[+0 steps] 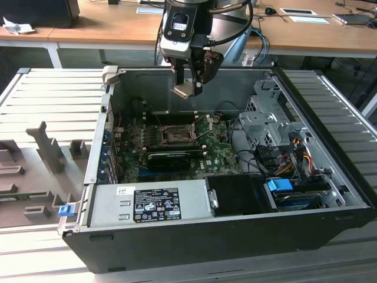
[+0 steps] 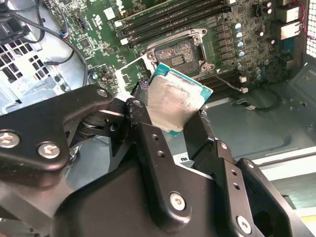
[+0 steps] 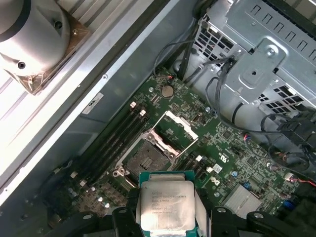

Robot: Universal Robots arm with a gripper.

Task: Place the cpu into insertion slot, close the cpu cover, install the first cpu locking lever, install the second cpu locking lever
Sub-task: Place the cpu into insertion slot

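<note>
My fingers [image 2: 148, 133] are clamped on the chip [image 2: 175, 101], one black finger on each of two opposite edges, so the gripper [image 2: 170, 108] has it pinched between the tips. In the first wrist view the chip [image 3: 165, 207] shows its grey metal top with a green rim, sitting squarely between the finger ends of the gripper [image 3: 168, 217]. In the second wrist view I see a pale, shiny face, and I can't say for sure which side that is.

In the exterior view the gripper [image 1: 188, 82] hangs over the open computer case [image 1: 177, 242], with the chip [image 1: 184, 90] tilted at its tip, up in the air and well clear of the board [image 1: 218, 147].

Below it, the socket [image 3: 145, 160] lies bare on the green board. The metal cover frame [image 3: 177, 129] is swung up and open, hinged just beside the socket. In the second wrist view the socket [image 2: 175, 52] sits just past the chip's far corner, apart from it.

Long black memory slots [image 3: 118, 133] run along one side of the socket. Further out are a perforated metal drive cage [image 3: 261, 64] with bundles of cables [image 3: 217, 94], and in the exterior view a grey power supply box [image 1: 147, 203] along the near side of the case.
</note>
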